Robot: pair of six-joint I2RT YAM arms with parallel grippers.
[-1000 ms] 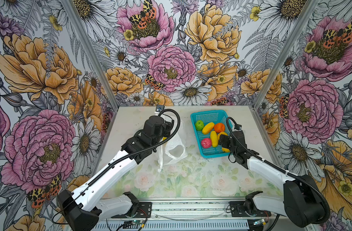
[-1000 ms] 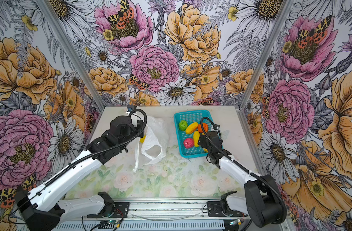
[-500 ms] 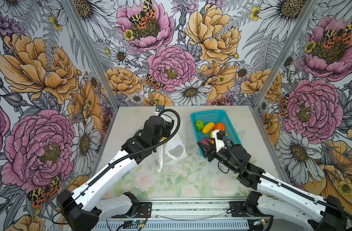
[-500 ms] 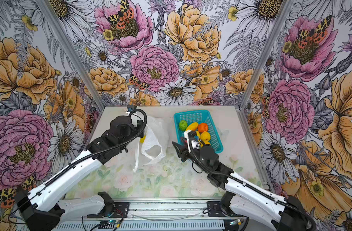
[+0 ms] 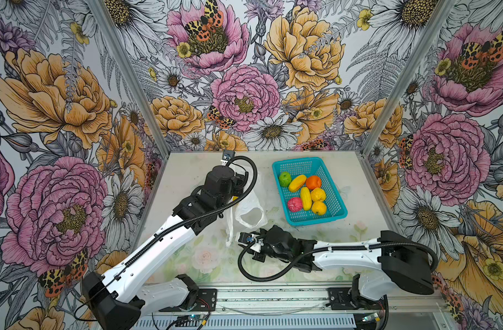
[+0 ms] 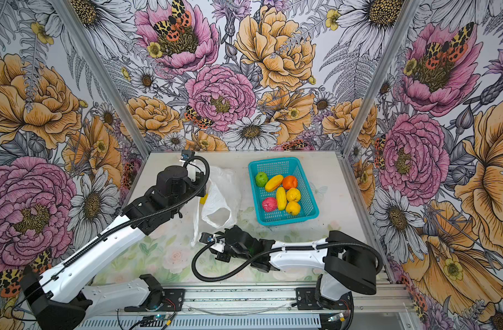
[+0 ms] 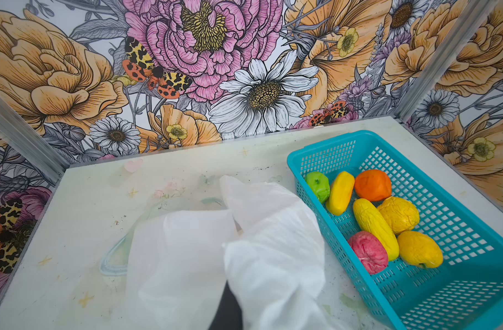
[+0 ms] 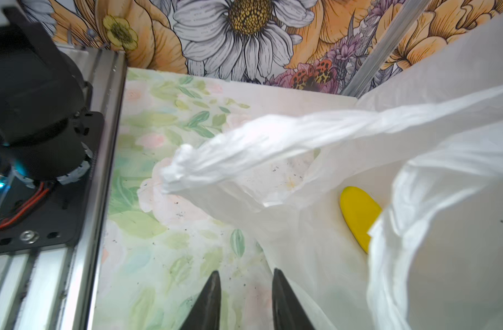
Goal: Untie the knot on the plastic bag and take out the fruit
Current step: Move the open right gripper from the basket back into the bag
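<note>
The white plastic bag [image 5: 251,200] hangs from my left gripper [image 7: 227,303], which is shut on it; the plastic drapes over the fingers and hides them. The knot is out of view: one handle loop [image 5: 251,215] hangs open and a twisted strand [image 8: 273,143] trails to the table. One yellow fruit [image 8: 359,217] lies inside the bag. Several more fruit [image 5: 304,194] sit in the teal basket [image 5: 316,221]. My right gripper [image 8: 244,274] is low over the table in front of the bag's mouth, open a little, with nothing between its fingertips.
The basket stands at the back right, close beside the bag. The right arm [image 5: 344,254] lies across the table's front. The left arm's base [image 8: 36,137] and the front rail [image 8: 102,171] are near the right gripper. Flowered walls enclose three sides.
My right arm has swung from the basket to the front of the bag, and its jaws have narrowed. The left arm and the bag have stayed still.
</note>
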